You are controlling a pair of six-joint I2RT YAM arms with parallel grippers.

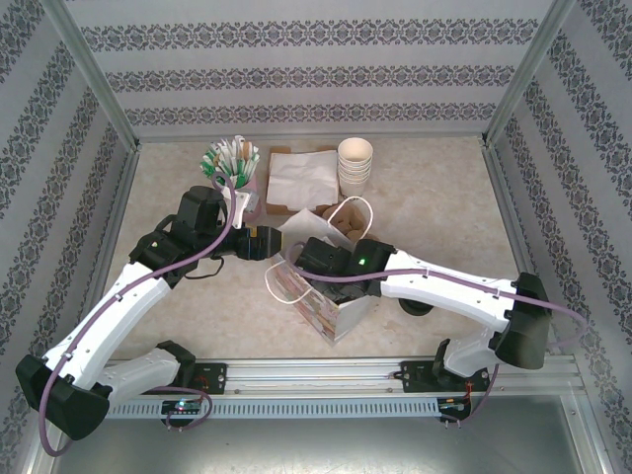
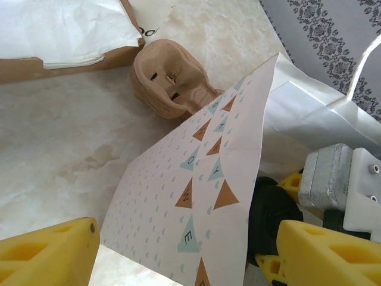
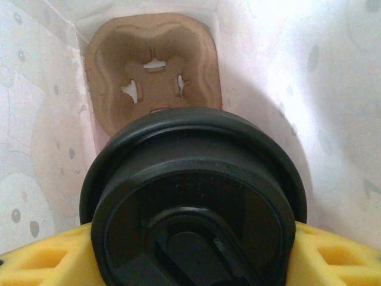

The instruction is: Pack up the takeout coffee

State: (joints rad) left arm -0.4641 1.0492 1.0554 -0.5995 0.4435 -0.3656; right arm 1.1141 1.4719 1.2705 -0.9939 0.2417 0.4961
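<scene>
Right gripper (image 3: pixel 190 253) | clasps takeout coffee (image 3: pixel 193 202) | inside bag (image 3: pixel 333 89), tray (image 3: pixel 155 65) beyond

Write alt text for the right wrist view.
A black-lidded takeout coffee, gripped between the right gripper's yellow fingers, hangs inside a white paper bag. A brown cardboard cup carrier lies deeper inside, beyond the lid.
</scene>
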